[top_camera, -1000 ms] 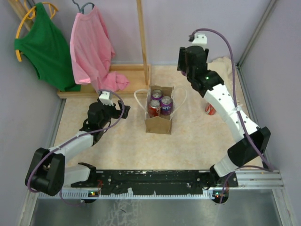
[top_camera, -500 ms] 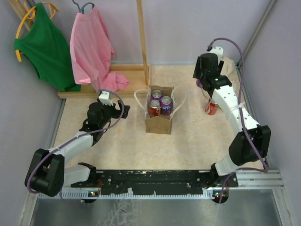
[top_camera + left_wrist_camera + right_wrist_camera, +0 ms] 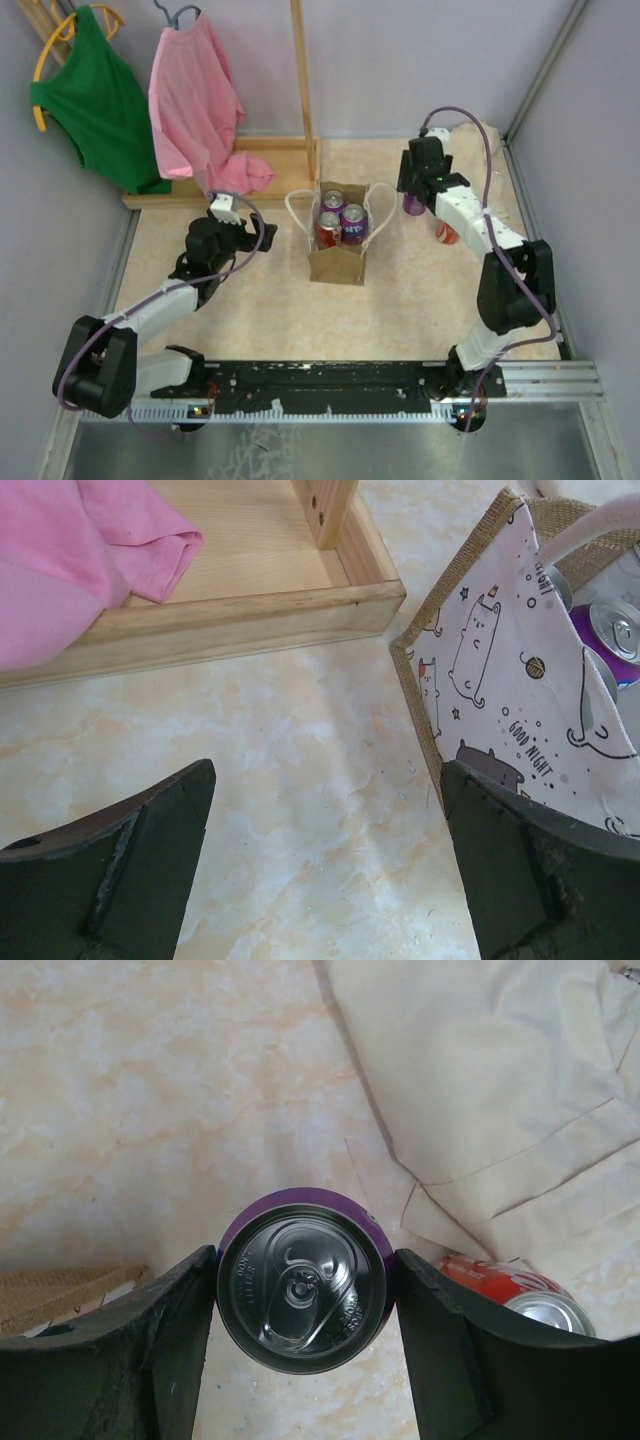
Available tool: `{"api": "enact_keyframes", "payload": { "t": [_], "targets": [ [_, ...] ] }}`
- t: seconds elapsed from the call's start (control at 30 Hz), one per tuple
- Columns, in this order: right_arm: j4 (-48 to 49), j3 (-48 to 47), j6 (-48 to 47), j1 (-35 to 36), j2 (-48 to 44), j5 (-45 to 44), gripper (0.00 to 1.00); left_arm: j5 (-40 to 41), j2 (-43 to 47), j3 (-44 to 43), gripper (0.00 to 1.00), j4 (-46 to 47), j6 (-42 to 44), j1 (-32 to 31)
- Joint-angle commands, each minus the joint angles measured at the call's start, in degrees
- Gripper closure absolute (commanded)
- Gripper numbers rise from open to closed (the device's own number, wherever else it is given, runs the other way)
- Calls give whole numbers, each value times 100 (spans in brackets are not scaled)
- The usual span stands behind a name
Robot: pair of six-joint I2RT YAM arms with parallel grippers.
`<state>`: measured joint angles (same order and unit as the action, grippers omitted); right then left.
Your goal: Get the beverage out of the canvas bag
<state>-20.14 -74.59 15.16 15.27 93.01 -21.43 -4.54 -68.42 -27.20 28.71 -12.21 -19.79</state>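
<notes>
1. The right gripper [image 3: 306, 1265] pinches a purple can [image 3: 413, 204] by its sides, top up. It is right of the canvas bag [image 3: 338, 262] and clear of it. This grip keeps the can upright for setting down.
2. Whether the can's base touches the table [image 3: 260, 300] cannot be told.
3. A red can [image 3: 520, 1295] sits just beside it, near a cream cloth [image 3: 500, 1080]. This area probably serves as the drop zone.
4. The bag stands open mid-table with three cans [image 3: 327, 228] inside, so unloading is judged incomplete.
5. The left gripper [image 3: 327, 770] is spread beside the bag's left wall, idle and not touching it.
</notes>
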Motion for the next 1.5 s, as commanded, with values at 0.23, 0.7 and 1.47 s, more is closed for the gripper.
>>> {"api": "enact_keyframes", "payload": {
  "t": [0.23,0.7,1.47],
  "targets": [
    [1010,-256,-13,-39,709,43,100,-66,27,-196,0,74,25,-45],
    [1203,-271,82,-122,1035,-176,100,-17,62,-139,0,41,52,-51],
    [1059,-242,137,-156,884,-823,13,-39,117,-135,0,30,17,-48]
  ]
}}
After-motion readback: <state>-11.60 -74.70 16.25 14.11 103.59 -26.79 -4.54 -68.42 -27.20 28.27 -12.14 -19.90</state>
